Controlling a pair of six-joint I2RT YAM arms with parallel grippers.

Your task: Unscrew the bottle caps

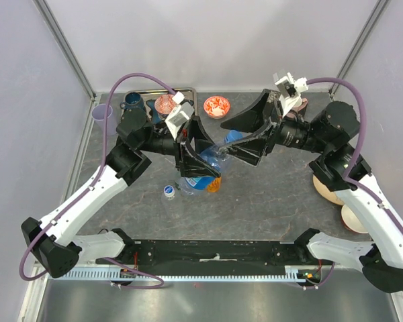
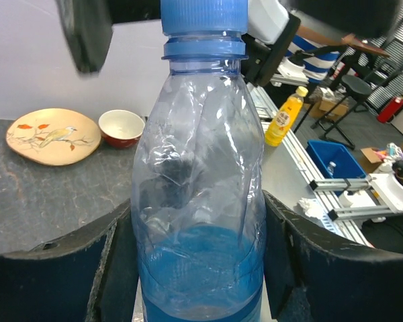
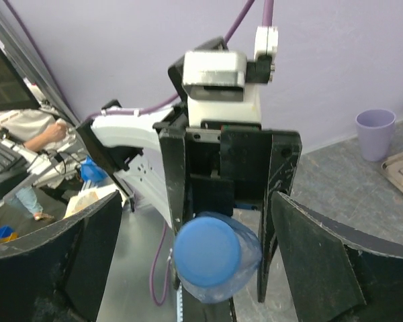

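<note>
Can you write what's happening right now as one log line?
left gripper: shut on bottle | right gripper: open, either side of blue cap | blue cap: on bottle

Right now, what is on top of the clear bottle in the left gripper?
A blue cap sits on the bottle neck, with the right gripper open around it. Whether its thread is loosened cannot be seen: the cap covers it.

White-black arms (image 1: pixel 87 201), purple cables (image 1: pixel 140 76), black fingers (image 3: pixel 322 261)

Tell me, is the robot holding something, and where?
The left gripper clamps the clear bottle by its body; the right gripper is open around its blue cap, holding nothing.
</note>
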